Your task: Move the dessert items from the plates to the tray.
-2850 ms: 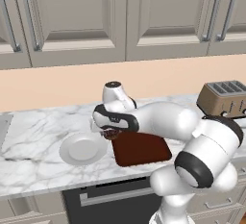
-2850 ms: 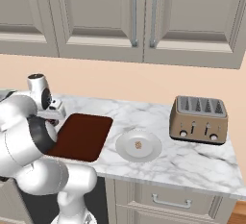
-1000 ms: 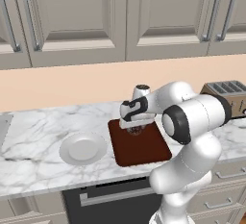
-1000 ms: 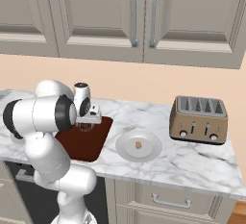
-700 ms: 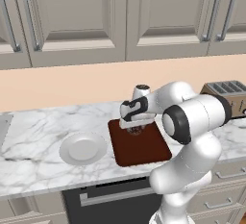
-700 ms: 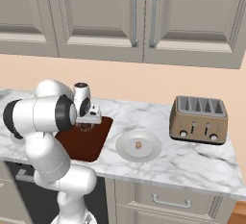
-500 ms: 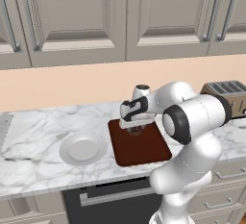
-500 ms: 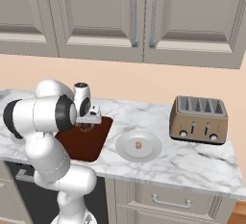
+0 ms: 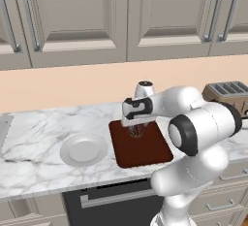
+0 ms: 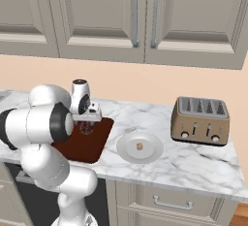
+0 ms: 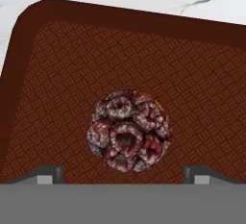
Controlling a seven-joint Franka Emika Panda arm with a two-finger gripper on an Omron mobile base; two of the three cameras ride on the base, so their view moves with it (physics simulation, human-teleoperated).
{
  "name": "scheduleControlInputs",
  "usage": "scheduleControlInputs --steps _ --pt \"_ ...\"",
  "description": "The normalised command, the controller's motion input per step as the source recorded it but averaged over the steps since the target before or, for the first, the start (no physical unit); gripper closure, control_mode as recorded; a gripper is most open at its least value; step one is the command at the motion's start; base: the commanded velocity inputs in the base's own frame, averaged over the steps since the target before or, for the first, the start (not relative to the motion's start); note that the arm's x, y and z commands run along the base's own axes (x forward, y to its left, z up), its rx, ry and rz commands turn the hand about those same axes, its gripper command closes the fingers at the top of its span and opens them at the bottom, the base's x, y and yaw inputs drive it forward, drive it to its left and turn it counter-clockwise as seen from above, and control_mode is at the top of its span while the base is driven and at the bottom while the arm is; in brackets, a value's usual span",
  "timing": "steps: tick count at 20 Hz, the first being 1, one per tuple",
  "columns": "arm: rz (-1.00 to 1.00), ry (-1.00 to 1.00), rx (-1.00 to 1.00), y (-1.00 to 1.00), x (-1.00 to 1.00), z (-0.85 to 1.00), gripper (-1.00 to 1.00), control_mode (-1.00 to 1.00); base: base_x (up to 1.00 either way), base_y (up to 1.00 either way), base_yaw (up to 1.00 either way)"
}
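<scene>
Tool (image 11: 122, 174) spread wide over maroon ball (image 11: 128, 130) lying on tray (image 11: 202, 74); tan morsel (image 10: 139, 146) sits on 1 plate (image 10: 127, 151).

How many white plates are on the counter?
2. One plate lies left of the tray and has nothing on it. The other plate lies between the tray and the toaster, with the small tan morsel on it. Nothing seems to hide another.

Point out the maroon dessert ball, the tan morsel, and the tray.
maroon dessert ball (image 11: 127, 130), hand view, on its bumpy top.
tan morsel (image 10: 139, 146), right base view, on the morsel's middle, lying on a white plate.
tray (image 9: 150, 150), left base view, on the bare floor near its front.
</scene>
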Motion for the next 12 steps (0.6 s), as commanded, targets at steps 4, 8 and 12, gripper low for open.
scheduleControlInputs --steps 4,8,12 --pt "0.00 -0.01 0.00 -0.26 -0.29 0.33 -1.00 -1.00 0.00 0.00 0.00" --pt "0.00 0.00 0.00 -0.40 -0.44 0.26 -1.00 -1.00 0.00 0.00 0.00" --pt "0.00 0.00 0.00 -0.54 -0.46 0.15 -1.00 -1.00 0.00 0.00 0.00"
